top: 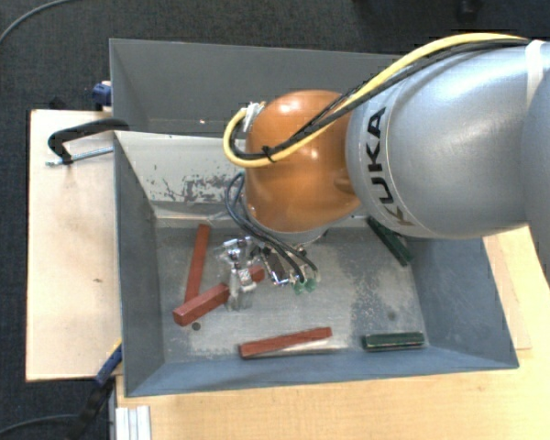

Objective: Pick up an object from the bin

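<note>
Camera view: gripper (243, 278) low in middle of grey bin (137, 273), under orange wrist cover. It sits at upper right end of slanted red-brown block (200, 306) on floor, left of centre. Cannot tell how wide gripper stands or whether it grips block. Second red-brown block (198, 257) just left. Third red-brown block (285, 342) near front wall; dark green bar (393, 341) front right.
</note>
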Motion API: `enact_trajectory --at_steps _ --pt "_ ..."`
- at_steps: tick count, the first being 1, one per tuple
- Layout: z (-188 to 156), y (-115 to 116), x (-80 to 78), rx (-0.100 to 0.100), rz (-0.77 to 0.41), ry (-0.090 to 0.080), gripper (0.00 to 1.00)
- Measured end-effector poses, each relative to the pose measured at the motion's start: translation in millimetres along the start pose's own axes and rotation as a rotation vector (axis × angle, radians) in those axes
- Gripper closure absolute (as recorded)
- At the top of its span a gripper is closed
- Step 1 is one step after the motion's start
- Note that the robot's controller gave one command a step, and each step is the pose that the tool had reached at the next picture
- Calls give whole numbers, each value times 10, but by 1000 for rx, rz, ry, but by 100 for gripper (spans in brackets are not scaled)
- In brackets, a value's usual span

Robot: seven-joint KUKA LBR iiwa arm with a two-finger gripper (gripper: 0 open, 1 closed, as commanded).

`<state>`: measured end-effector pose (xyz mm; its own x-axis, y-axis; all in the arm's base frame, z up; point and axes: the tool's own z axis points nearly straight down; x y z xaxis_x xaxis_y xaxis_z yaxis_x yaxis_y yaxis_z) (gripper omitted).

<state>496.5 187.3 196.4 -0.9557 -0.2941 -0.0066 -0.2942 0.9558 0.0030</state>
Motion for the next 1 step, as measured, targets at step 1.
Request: enact_trajectory --at_steps 1 --pt "-548 -47 -33 2 4 -6 100"
